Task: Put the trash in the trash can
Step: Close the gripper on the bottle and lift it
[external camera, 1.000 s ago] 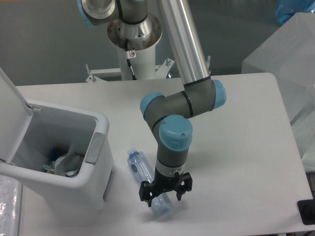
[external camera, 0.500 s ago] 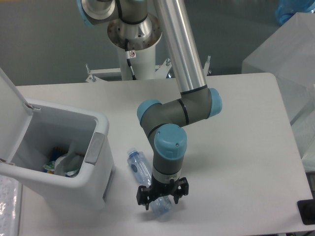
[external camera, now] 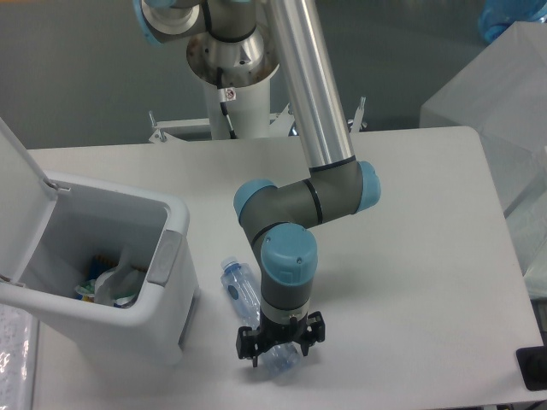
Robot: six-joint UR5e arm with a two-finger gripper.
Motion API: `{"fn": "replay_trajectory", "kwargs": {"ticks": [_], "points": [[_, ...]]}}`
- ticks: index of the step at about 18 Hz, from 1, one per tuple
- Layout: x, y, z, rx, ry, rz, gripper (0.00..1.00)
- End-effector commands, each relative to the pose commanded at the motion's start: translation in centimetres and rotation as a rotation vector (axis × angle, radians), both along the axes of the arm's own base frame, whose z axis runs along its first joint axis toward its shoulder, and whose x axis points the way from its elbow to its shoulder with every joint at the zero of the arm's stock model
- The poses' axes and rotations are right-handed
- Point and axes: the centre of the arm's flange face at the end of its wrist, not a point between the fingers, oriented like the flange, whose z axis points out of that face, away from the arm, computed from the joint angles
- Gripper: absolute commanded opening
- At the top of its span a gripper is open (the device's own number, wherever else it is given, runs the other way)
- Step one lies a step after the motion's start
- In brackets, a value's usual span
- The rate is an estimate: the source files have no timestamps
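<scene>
Bottle (external camera: 248, 299): clear bluish plastic, lying on its side on the white counter (external camera: 410, 256), blue cap end pointing far-left, base end toward the near edge. It sits just right of the trash can (external camera: 128, 282), apart from it.

Gripper (external camera: 280, 343): black, two fingers pointing down, one on each side of the bottle's near end. Fingers look spread around the bottle; whether they press on it cannot be told from this view, since the wrist blocks part of the contact area.

Trash can: white boxy bin with rounded corners, at the left of the counter, grey panel (external camera: 163, 257) on its right wall, lid (external camera: 21, 184) flipped up and open at the far left. Inside lies a crumpled white wrapper (external camera: 115, 282) with a green mark, next to some coloured scraps too small to identify.

Arm: grey links with light-blue joint caps, silver upper tube running up out of view; its base pedestal (external camera: 235, 94) stands at the far edge of the counter.

Cut off: bin's near-left corner, a frosted translucent box (external camera: 500, 102) at far right, a small dark object (external camera: 534, 367) at the near-right edge.
</scene>
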Motion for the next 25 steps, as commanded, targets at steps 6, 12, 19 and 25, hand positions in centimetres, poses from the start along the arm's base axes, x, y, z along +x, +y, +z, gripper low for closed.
{"fn": "replay_trajectory", "kwargs": {"ticks": [6, 12, 19, 25], "points": [[0.00, -0.02, -0.02, -0.003, 0.001, -0.004, 0.82], [0.41, 0.22, -0.15, -0.017, 0.014, -0.010, 0.71], [0.38, 0.25, -0.08, -0.017, 0.016, -0.014, 0.67], [0.36, 0.27, 0.07, -0.016, 0.018, -0.016, 0.62]]}}
